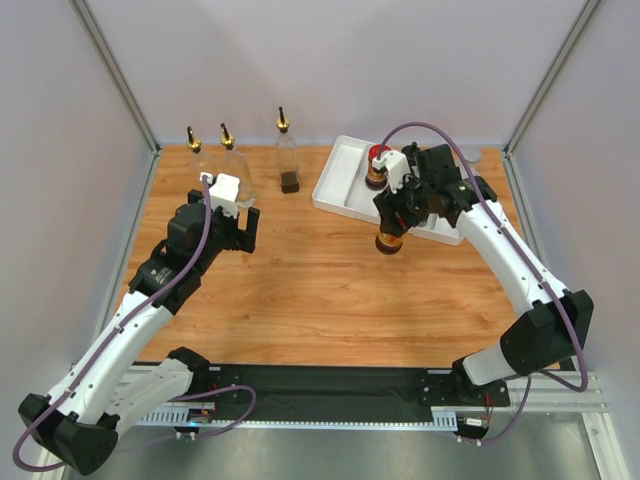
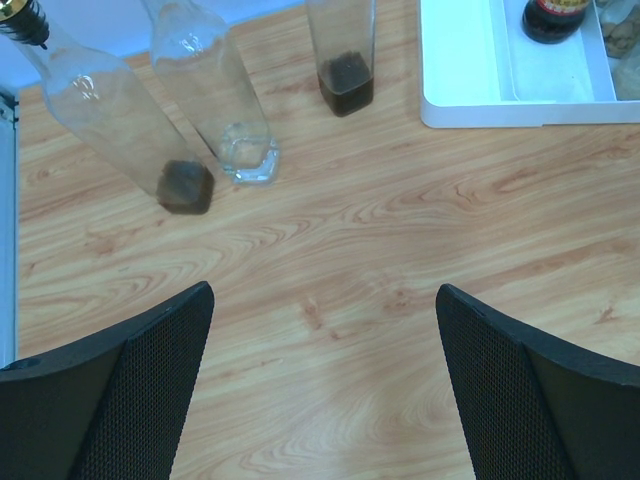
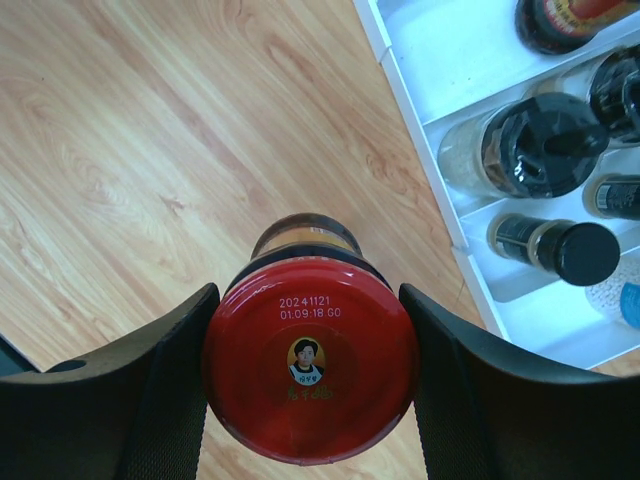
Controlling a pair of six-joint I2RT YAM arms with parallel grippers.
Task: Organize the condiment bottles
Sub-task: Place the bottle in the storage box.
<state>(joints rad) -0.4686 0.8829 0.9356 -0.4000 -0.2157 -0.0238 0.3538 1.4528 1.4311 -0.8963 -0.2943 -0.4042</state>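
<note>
My right gripper (image 3: 308,300) is shut on a red-lidded dark jar (image 3: 311,370), one finger on each side of its lid. In the top view this jar (image 1: 389,242) is over the wood just in front of the white tray (image 1: 345,195), under the right gripper (image 1: 396,218). Another red-lidded jar (image 1: 377,166) stands in the tray's far left part. Black-capped jars (image 3: 545,145) stand in the tray's compartments. Three tall clear pourer bottles (image 1: 193,150) (image 1: 230,155) (image 1: 288,160) stand at the back left. My left gripper (image 2: 325,295) is open over bare wood in front of them, holding nothing.
The white divided tray (image 3: 415,95) sits at the back right of the wooden table. Grey walls with metal posts (image 1: 120,75) close in the back and both sides. Two of the tall bottles (image 2: 345,85) (image 2: 185,185) hold a little dark liquid.
</note>
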